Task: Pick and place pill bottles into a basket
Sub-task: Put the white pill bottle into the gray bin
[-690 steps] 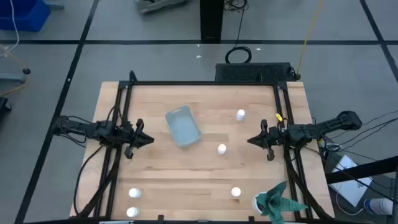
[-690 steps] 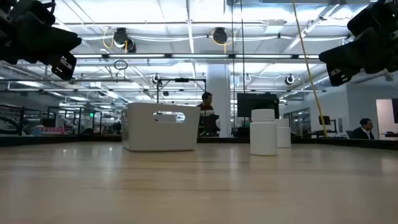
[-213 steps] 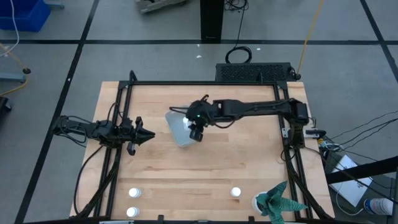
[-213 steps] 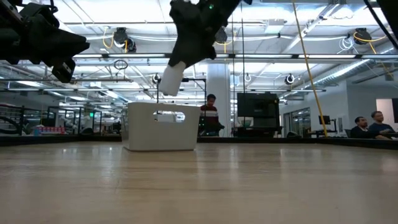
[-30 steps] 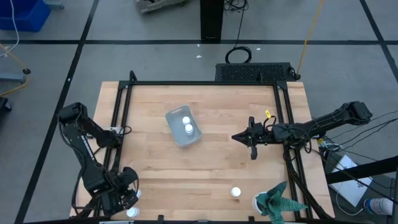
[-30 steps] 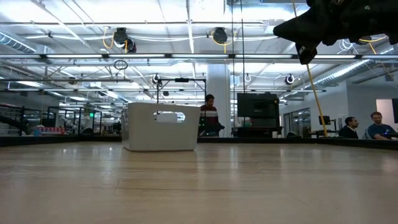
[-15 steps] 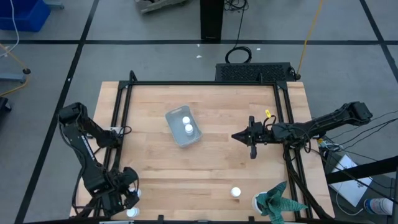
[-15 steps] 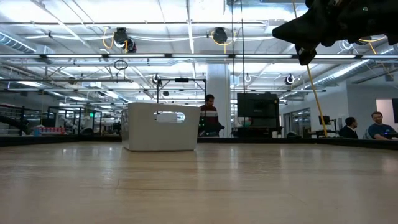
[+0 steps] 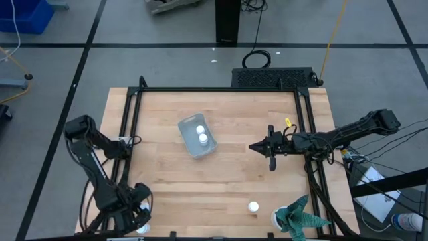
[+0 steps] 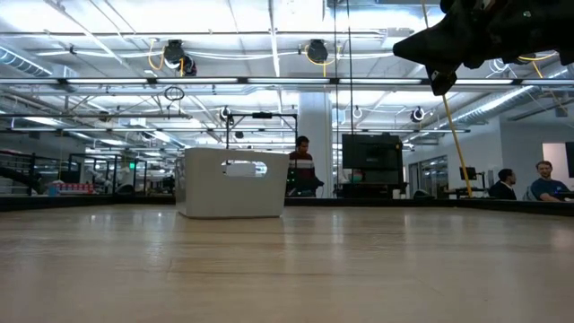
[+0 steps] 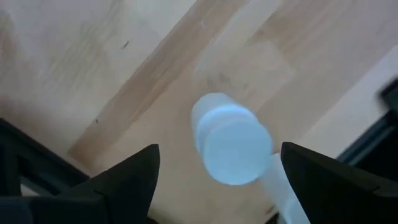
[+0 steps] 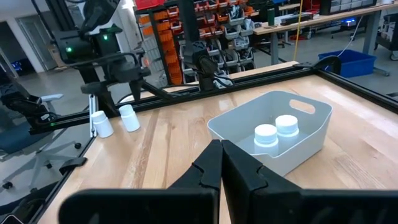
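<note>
White pill bottle (image 11: 231,144) newly between lowered, wider left claw (image 11: 217,180) fingers

Overhead downward, table-level sideways, both showing basket (image 9: 197,136)

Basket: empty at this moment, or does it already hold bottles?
Not empty. The basket holds two upright pill bottles, white caps up, side by side; the right wrist view shows them too.

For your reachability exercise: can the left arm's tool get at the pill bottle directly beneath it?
Probably yes. The left tool hangs open over the upright pill bottle, fingers either side, nothing between them.
</note>
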